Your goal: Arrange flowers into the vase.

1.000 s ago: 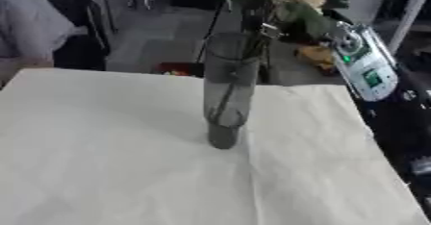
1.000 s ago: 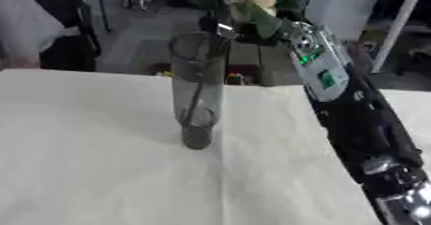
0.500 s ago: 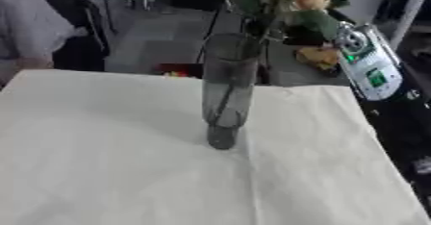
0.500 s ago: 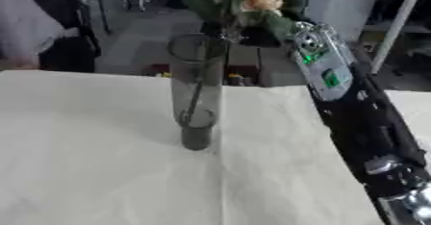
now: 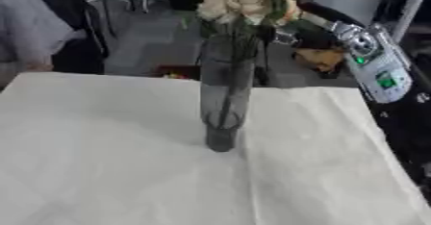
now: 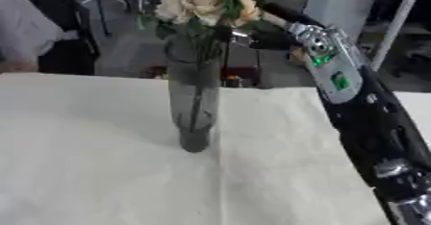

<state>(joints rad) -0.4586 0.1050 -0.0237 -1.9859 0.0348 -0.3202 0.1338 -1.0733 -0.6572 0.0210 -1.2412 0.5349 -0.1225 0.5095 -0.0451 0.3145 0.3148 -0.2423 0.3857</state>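
R hand [image 6: 252, 37] gripped flower stems [image 6: 198, 94] inside tall glass vase [image 6: 193, 99]; sideways tug on release might've tipped vase on white tablecloth [image 6: 101, 171].

Only the vase [image 6: 194, 99] with its flowers [image 6: 202, 0] stands on the white table [image 5: 101, 171]; all sides open.

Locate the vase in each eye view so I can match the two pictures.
Left eye view: the vase stands upright just right of centre on the white table.
Right eye view: it stands left of centre, closer to the right arm.
Shared landmark: the pale flowers above its mouth.
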